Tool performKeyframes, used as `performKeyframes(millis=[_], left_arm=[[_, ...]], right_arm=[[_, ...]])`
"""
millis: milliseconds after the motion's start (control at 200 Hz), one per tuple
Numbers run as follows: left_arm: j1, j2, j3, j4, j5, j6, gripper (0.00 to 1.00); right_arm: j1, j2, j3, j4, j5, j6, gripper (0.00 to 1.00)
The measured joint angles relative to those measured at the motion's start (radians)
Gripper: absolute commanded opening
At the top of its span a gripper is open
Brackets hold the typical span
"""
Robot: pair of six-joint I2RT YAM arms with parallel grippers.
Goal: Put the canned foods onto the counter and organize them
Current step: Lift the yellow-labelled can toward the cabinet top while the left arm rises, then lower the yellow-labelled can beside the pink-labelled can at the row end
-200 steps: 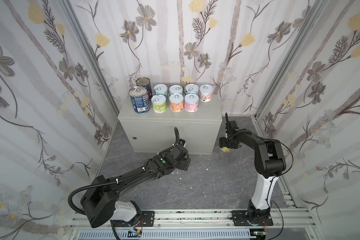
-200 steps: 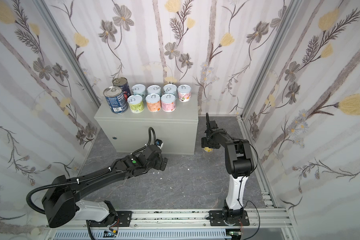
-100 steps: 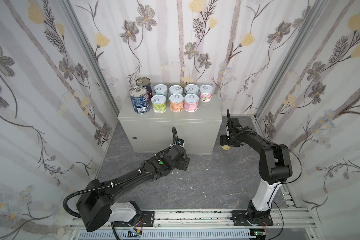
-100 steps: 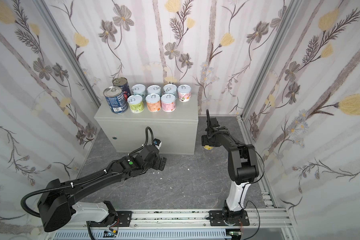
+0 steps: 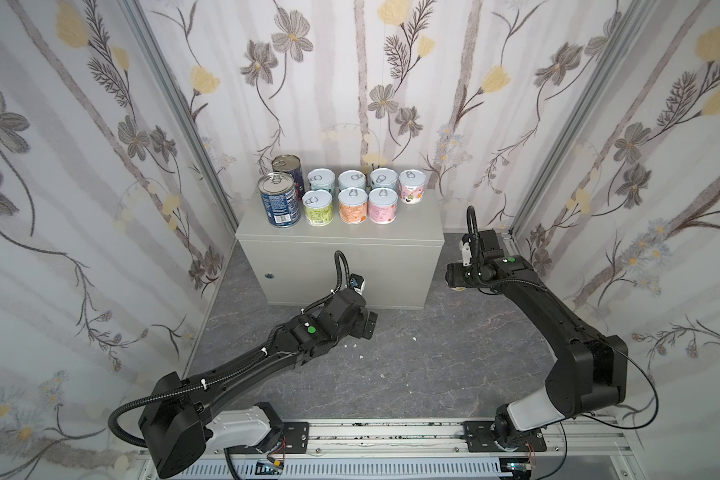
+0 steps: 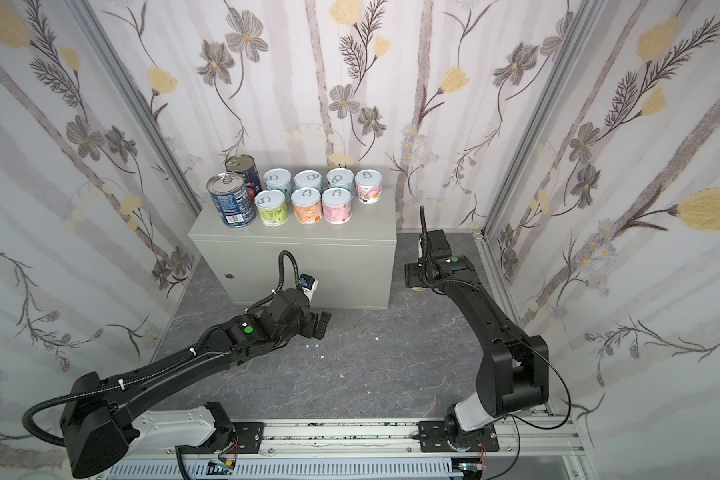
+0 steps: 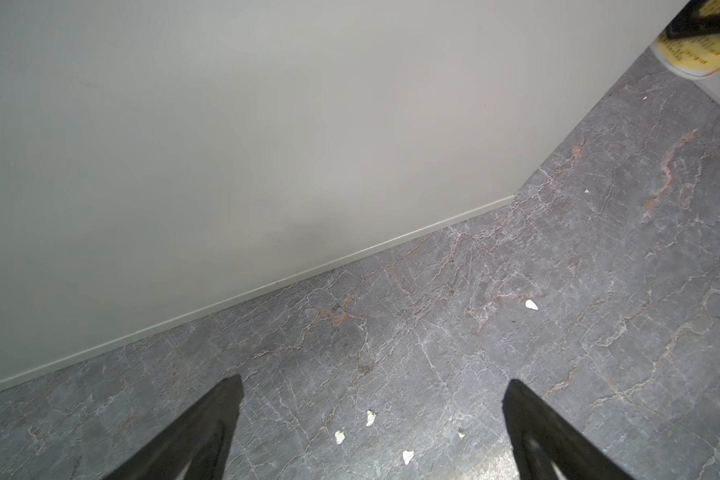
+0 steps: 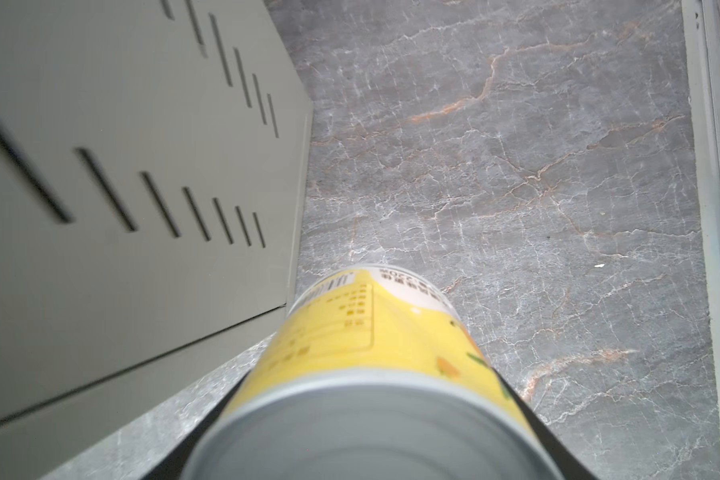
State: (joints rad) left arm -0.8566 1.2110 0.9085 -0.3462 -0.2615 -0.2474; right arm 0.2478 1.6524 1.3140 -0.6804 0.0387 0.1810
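right pincer (image 5: 454, 279) is clamped on a yellow can (image 8: 375, 328), low beside the table's (image 5: 337, 257) right end. left pincer (image 7: 373, 384) gapes wide over the floor (image 7: 474, 332) before it. nine cans (image 5: 353, 208) stand on top, spread from left to right.

Jaws spread wide over marbled floor (image 7: 495, 332) beside the counter (image 7: 225, 124), a yellow can (image 7: 684, 52) past its corner.

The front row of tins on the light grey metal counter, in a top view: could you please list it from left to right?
Tall tin with a dark blue label and metal top, short tin with a pale green label, short tin with an orange label, short tin with a pink label.
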Motion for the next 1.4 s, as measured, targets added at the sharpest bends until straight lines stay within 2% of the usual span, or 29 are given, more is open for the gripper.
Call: performKeyframes(millis=[330, 744, 904, 1134, 1399], left_arm=[[-0.002, -0.095, 0.068, -0.07, -0.037, 0.005, 1.0], [0.043, -0.161, 0.243, -0.175, -0.067, 0.017, 1.0], [0.086, -0.17, 0.283, -0.197, -0.058, 0.035, 1.0], [0.151, -0.199, 0.289, -0.216, -0.036, 0.051, 1.0], [0.185, -0.214, 0.183, -0.209, 0.001, 0.037, 1.0]], right_arm=[[0.05, -0.193, 0.057, -0.113, 0.013, -0.008, 0.53], [0.143, -0.269, 0.275, -0.244, 0.013, -0.03, 0.53], [0.173, -0.226, 0.387, -0.274, 0.012, -0.034, 0.53], [0.226, -0.081, 0.573, -0.325, 0.01, -0.042, 0.53], [0.284, 0.158, 0.9, -0.418, 0.015, -0.06, 0.53]])
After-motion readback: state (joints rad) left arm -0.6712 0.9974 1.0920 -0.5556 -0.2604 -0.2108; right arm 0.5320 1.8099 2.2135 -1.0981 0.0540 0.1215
